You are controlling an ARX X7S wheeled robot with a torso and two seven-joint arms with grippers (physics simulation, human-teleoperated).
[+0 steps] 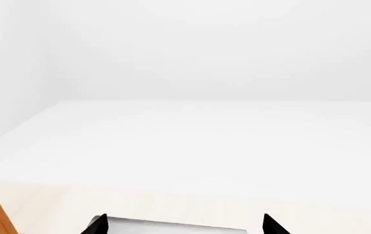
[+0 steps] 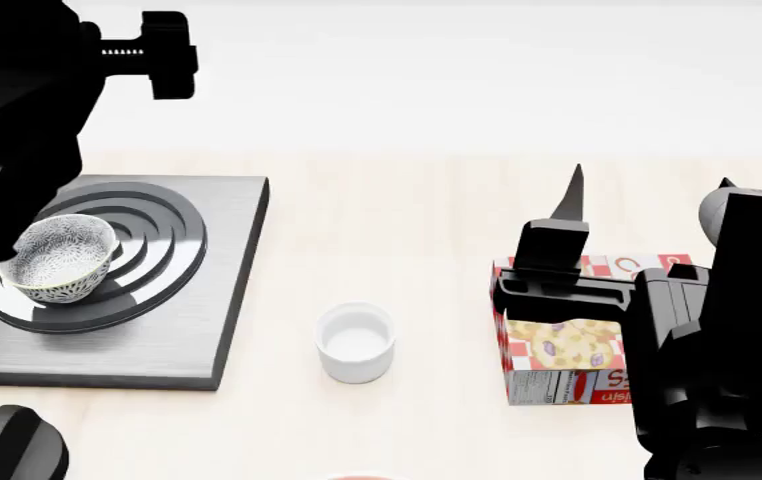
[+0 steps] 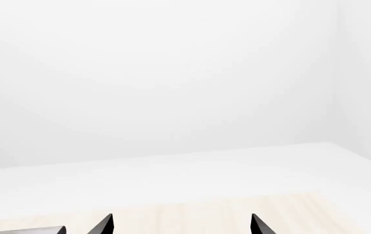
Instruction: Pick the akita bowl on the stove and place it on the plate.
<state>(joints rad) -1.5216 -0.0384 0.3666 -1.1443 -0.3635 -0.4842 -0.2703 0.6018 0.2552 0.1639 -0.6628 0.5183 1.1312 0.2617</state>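
The akita bowl [image 2: 58,258], white inside and finely patterned outside, sits upright on the black burner rings of the stove [image 2: 208,320] at the left of the head view. My left arm [image 2: 21,110] hangs over the stove's far left side, above and behind the bowl. In its wrist view the left gripper [image 1: 187,226] is open, with only a grey stove edge [image 1: 172,228] showing between the tips. My right gripper [image 2: 648,195] is open above a food box, and it holds nothing in its wrist view [image 3: 182,225]. Only a thin red sliver of the plate [image 2: 361,477] shows at the bottom edge.
A small plain white cup [image 2: 356,342] stands on the light wooden table [image 2: 395,220] between stove and box. A red-checked food box [image 2: 561,350] lies under my right arm. The stove's round black knob [image 2: 14,452] is at the lower left. A white wall lies beyond the table.
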